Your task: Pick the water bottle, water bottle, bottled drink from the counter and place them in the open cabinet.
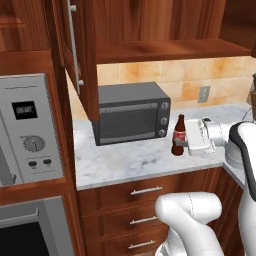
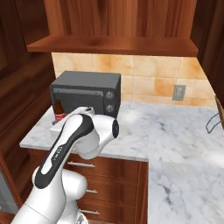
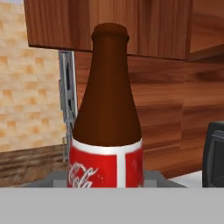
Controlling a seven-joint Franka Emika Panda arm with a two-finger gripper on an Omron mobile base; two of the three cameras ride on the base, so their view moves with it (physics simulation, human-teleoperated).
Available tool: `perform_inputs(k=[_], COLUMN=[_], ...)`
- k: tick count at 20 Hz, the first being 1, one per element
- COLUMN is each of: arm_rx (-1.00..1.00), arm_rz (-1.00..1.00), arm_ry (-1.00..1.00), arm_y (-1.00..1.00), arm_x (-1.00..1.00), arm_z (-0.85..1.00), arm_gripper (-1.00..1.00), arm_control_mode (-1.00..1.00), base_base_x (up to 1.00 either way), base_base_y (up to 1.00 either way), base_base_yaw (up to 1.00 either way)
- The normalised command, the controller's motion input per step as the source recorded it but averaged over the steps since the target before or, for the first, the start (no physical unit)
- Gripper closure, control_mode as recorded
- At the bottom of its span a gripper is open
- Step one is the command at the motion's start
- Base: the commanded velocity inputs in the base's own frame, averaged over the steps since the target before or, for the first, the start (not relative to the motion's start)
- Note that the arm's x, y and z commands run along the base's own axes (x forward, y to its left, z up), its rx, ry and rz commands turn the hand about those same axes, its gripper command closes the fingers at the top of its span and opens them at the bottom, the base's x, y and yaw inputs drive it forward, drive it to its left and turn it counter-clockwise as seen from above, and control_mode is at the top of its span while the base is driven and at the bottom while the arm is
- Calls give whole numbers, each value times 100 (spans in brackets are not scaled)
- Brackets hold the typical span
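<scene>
Marble counter (image 1: 125,162) is seen running under the open wooden cabinet (image 1: 165,50). Nearest, the gripper (image 1: 186,141) is closed around the bottled drink (image 1: 179,135), which is held upright just above or on the stone, at three o'clock from the dark toaster oven (image 1: 131,112). Farther back, at twelve o'clock, a tiled backsplash (image 1: 170,75) is seen.
</scene>
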Motion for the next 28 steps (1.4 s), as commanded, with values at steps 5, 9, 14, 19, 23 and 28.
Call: perform_inputs(k=[5,9,14,19,23,28], arm_rx=[0,0,0,0,0,-1], arm_rz=[0,0,0,0,0,-8], arm_ry=[0,0,0,0,0,-15], arm_y=[0,0,0,0,0,4], arm_x=[0,0,0,0,0,-15], arm_z=[0,0,0,0,0,20], arm_gripper=[100,100,100,100,100,100], arm_control_mode=[100,100,100,100,100,-100], base_base_x=[54,2,0,0,0,0], base_base_y=[-19,-1,0,0,0,0], base_base_yaw=[6,0,0,0,0,0])
